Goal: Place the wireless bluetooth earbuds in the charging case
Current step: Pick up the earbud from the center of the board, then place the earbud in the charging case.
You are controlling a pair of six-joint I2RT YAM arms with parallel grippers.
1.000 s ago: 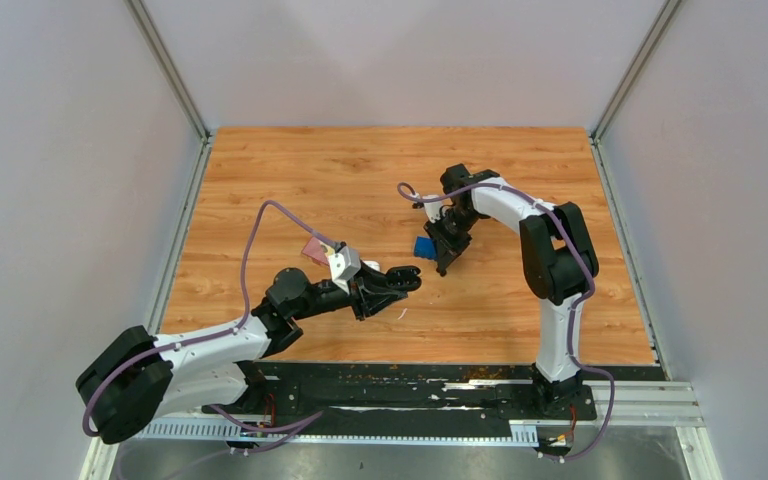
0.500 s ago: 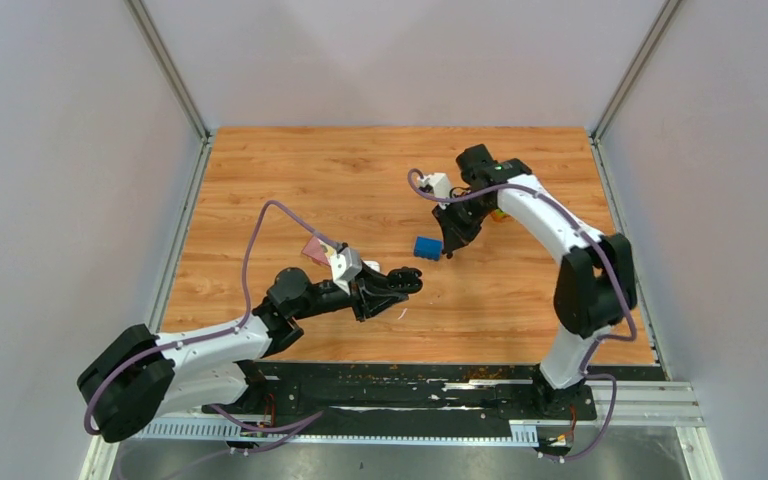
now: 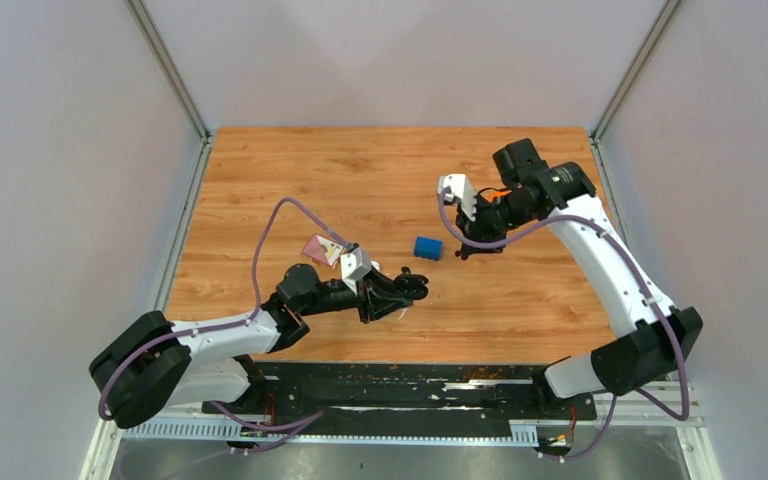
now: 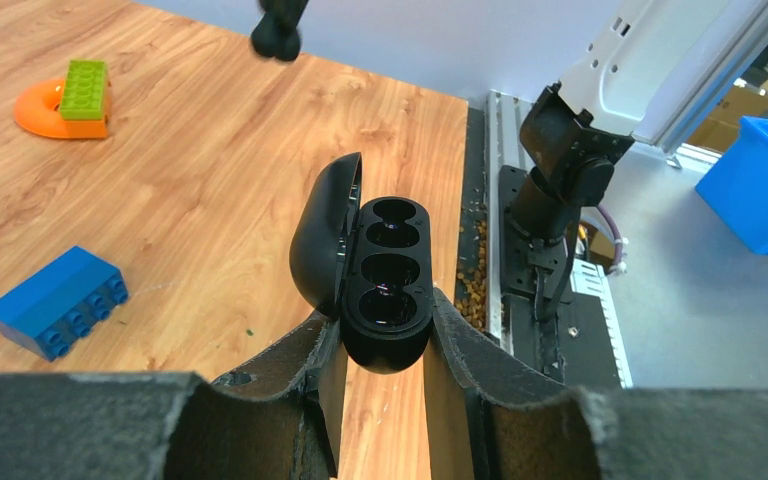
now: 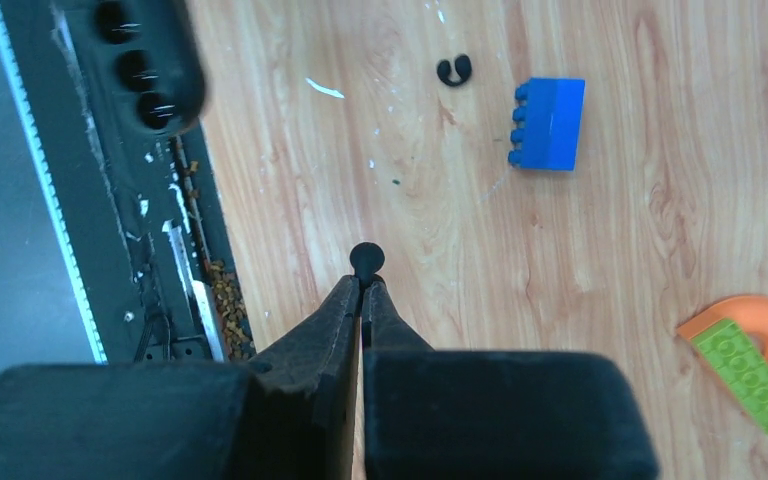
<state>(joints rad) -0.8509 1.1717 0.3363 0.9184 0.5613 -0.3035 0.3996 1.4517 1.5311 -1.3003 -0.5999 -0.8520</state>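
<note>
Top external view is showing a small pink piece (image 3: pixel 315 247) lying farthest left on the wooden table (image 3: pixel 290 170), at about 10 o'clock from the left gripper (image 3: pixel 407 287). That gripper is clamping the black charging case (image 4: pixel 390 290) between its two fingers (image 4: pixel 460 350), gripping it by the lower end. In the left wrist view the case's lid (image 4: pixel 322 240) is standing open on the 9 o'clock side, and four round wells are facing the camera. A blue block (image 3: pixel 427 248) is resting on the table at roughly 1 o'clock from the left gripper, apart from it. Just beyond the block, at its 3 o'clock, the right gripper (image 5: pixel 362 290) is hanging over the wood with its jaws pressed together, pinching a tiny black earbud (image 5: pixel 366 259) at the very fingertips. In the right wrist view the block is lying at 1 o'clock from that earbud, and a small black C-shaped piece (image 5: pixel 454 71) is sitting on the table at 12 to 1 o'clock, just beside the block; I cannot tell whether it is another earbud. A thin white sliver (image 5: pixel 325 88) is lying at 12 o'clock, well apart from the fingertips. An orange ring (image 5: pixel 760 318) carrying a green brick (image 5: pixel 745 372) is sitting at 4 o'clock, near the frame's right edge.
</note>
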